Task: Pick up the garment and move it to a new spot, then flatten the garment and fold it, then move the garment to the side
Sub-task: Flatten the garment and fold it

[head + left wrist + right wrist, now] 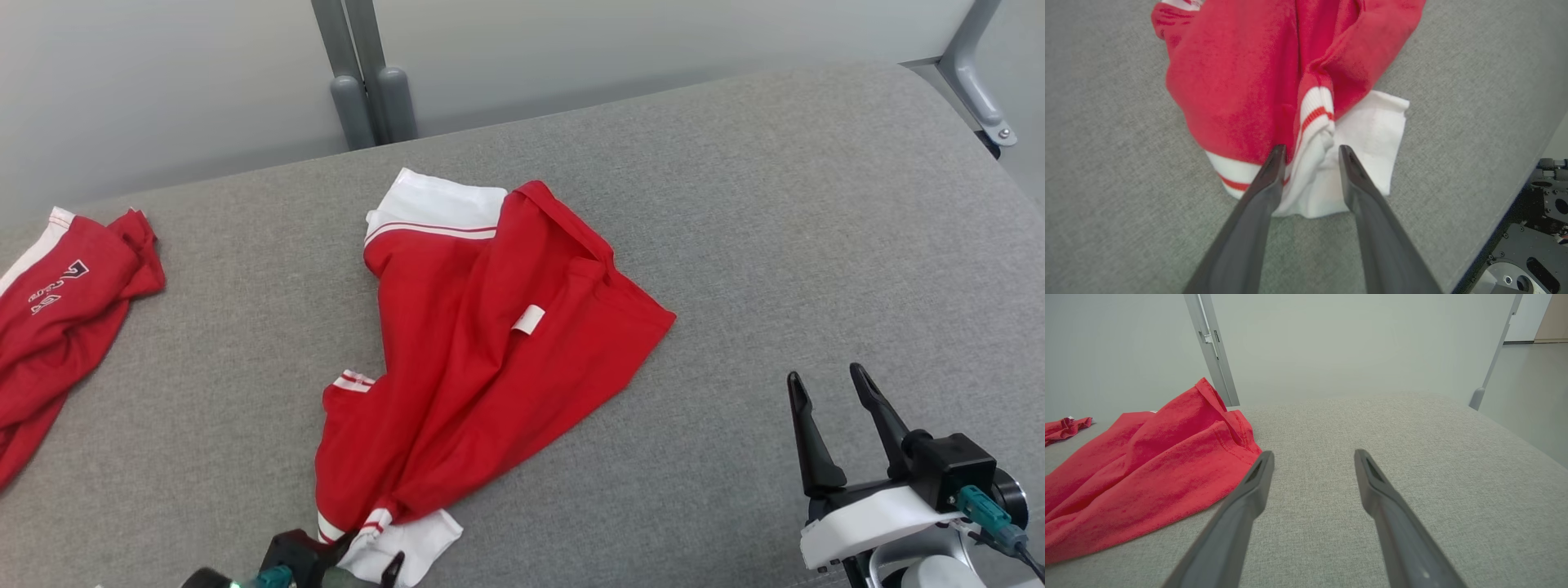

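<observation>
Grey fabric covers the table [816, 245], and its right third lies bare, right out to the rounded far right corner. The table's far edge runs along a pale wall [163, 82]. Its near edge shows in the left wrist view, with the robot's dark base [1543, 228] just beyond it. Now the garment [490, 343]: red with white trim, it's sprawled on the middle of the table, creased and bunched. One white sleeve points to the far edge and a small white label [528, 319] faces up. Down at the table's near edge the left gripper [1310, 153] is on the garment's near end. Its jaws are parted and straddle a ribbed white cuff [1316, 122] with a red stripe. The cloth sits between the fingers but isn't pinched. A flat white sleeve [1372, 134] spreads on the table just beside that cuff. Over the table's near right part the right gripper [833, 388] hovers with its jaws wide and nothing in them. It's above bare fabric, well apart from the garment's hem. At the table's left edge a second red shirt [65, 302] with printed lettering lies crumpled, clear of the garment. Two grey posts [367, 90] stand behind the table's far edge, and a grey bracket [976, 73] angles down at its far right corner. Nothing lies on the table between the two grippers except the garment itself.
</observation>
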{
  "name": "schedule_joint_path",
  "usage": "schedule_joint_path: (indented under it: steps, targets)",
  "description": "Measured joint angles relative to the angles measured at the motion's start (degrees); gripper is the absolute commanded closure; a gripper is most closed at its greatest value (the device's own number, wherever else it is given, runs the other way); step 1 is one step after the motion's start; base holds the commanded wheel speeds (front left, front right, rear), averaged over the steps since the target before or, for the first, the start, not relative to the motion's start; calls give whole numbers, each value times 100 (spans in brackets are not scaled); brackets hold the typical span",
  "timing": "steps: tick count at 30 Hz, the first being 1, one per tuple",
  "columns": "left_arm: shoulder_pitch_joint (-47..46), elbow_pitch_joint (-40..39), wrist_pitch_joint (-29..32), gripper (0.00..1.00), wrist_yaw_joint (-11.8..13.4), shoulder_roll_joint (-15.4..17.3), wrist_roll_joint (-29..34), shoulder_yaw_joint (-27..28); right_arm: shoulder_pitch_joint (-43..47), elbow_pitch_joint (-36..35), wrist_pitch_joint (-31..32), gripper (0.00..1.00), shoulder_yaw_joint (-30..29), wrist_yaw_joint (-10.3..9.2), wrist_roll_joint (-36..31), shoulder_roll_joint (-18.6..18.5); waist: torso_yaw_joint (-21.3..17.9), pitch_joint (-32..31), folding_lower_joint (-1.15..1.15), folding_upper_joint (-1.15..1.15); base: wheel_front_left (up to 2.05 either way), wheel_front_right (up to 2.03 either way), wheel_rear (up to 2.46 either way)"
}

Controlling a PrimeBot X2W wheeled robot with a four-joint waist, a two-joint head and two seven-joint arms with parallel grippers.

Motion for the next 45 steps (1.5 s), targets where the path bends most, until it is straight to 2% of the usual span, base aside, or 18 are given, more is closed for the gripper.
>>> schedule_joint_path:
  steps: [3,6,11,13,15,19,23,32,33,34,35,36,41,45]
  targets:
    - [331,-263,19,0,141,12,-291,116,26,3,0,0,-3,0,0,2,-46,-39,0,0,0,0,0]
    - [464,-865,-24,0,357,46,-593,402,56,-2,0,0,-53,0,0,-10,-104,-83,0,0,0,0,0]
    - [96,-2052,288,0,588,110,-468,519,130,-36,0,0,-99,0,0,-34,-156,-114,0,0,0,0,0]
    - [-342,-2247,470,0,591,-78,-456,499,89,-66,0,0,-100,0,0,-43,-168,-57,0,0,0,0,0]
    - [-901,-2197,731,0,474,-421,-363,348,-42,-93,0,0,-38,-1,0,-49,-179,45,0,0,0,0,0]
    - [-1761,-1460,1091,0,230,-1121,-379,118,-321,-146,0,0,120,0,25,-44,-234,283,0,0,0,0,0]
    - [-2425,-267,1234,0,31,-1764,-546,51,-400,-133,0,0,142,0,56,-5,-356,523,0,0,0,0,0]
    - [-3193,1989,1150,0,-203,-2270,-612,101,-464,-43,0,0,164,0,90,82,-825,807,0,0,0,0,0]
    - [-3210,2121,1105,29,-221,-2296,-613,101,-468,-35,0,0,167,0,90,90,-860,819,0,0,0,0,0]
    - [-3225,2264,1047,52,-265,-2335,-628,101,-470,-27,0,0,163,0,90,99,-899,830,0,0,0,0,0]
    - [-3234,2360,1010,94,-285,-2377,-636,91,-470,-25,0,0,144,0,90,105,-923,834,0,0,0,0,0]
    - [-3240,2477,964,100,-322,-2436,-645,70,-470,-26,0,0,118,0,90,108,-936,828,0,0,0,0,0]
    - [-3275,2795,608,100,-357,-2559,-523,-104,-440,-19,0,0,118,0,79,114,-883,726,0,0,0,0,0]
    - [-3256,2652,256,100,-190,-2668,-266,-367,-426,-23,0,0,132,0,73,91,-787,627,0,0,0,0,0]
